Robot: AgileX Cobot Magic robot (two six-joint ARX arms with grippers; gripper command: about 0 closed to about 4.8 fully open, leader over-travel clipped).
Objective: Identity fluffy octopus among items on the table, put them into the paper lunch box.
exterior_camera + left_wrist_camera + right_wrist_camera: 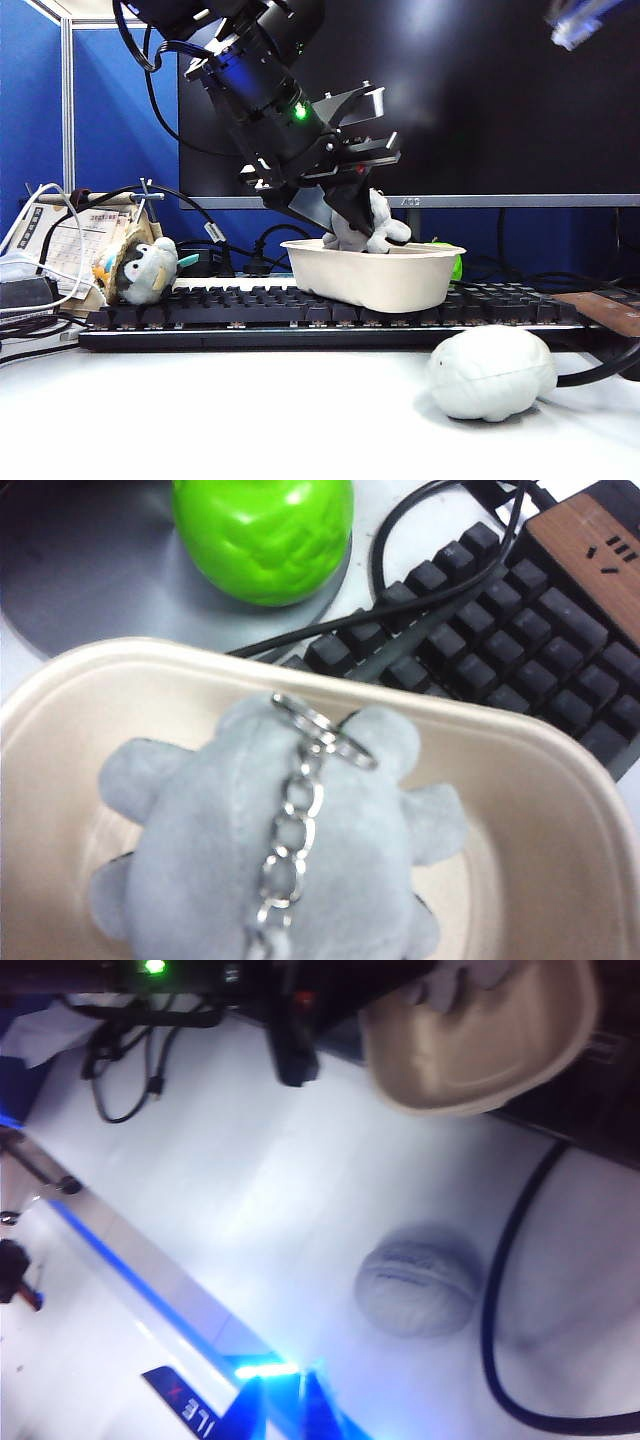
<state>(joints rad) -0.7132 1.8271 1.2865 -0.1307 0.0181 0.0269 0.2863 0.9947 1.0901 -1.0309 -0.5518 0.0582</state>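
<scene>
fluffy octopus (250, 850): pale grey-white plush, silver key chain along the back
paper lunch box (375, 272): plain off-white, cream inside
left gripper (368, 222): black, green light on the arm above
right gripper (580, 20): blue and white, far right, blurred
table (250, 420): plain white
keyboard (250, 305): black keys
plush lump (490, 372): white, near right
small plush (145, 272): grey and white, teal beak, far left
ball (262, 535): bright green, glossy

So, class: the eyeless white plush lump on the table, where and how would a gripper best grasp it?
Grip the white plush lump across its domed middle, coming straight down from above. It lies low on the table, clear of the black cable, so its sides are free for the fingers.
</scene>
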